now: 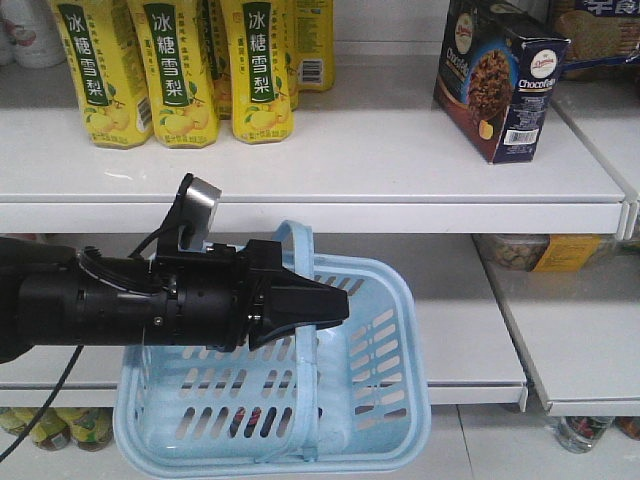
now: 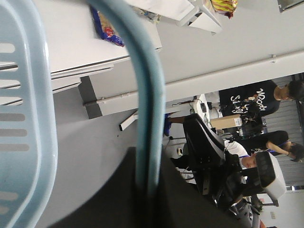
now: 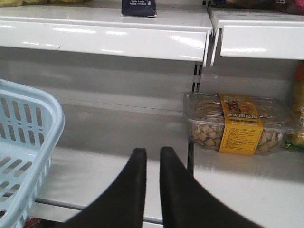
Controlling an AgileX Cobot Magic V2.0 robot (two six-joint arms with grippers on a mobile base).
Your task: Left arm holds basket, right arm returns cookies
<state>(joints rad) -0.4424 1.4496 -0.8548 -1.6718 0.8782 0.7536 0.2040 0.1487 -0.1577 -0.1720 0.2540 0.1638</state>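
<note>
The cookies (image 1: pixel 500 82) stand upright on the top shelf (image 1: pixel 350 150) at two o'clock, so the return looks done. The left gripper (image 1: pixel 318 306) clamps the basket (image 1: pixel 385 400) handle; the right gripper (image 3: pixel 152 159) is empty, fingers nearly together. Next, probably pulling the right arm clear.

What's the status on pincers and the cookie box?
Left pincer shut on the basket handle, blue basket hanging. Right pincer nearly shut, empty. Cookie box upright on the top shelf. Nothing in the way.
</note>
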